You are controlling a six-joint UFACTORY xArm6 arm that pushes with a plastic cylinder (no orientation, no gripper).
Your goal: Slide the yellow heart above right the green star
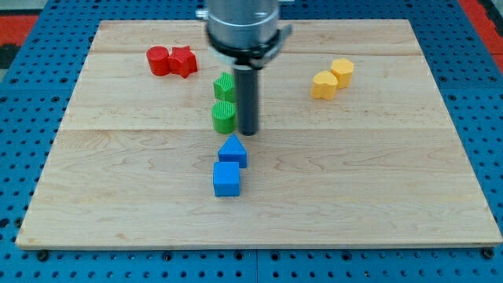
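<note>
Two yellow blocks lie at the view's upper right. The lower left one (323, 85) looks like the heart, and the other (343, 71) looks six-sided and touches it. Two green blocks sit in the middle, one above the other. The upper one (224, 85) looks like the star and the lower one (224, 116) is rounder. My tip (248, 132) rests on the board just right of the lower green block, close to it, and well left of the yellow blocks. The rod hides part of the upper green block's right side.
A red cylinder (159, 60) and another red block (183, 61) touch each other at the upper left. A blue pointed block (233, 151) lies just below my tip, with a blue cube (226, 179) under it. The wooden board (393, 196) sits on a blue pegboard.
</note>
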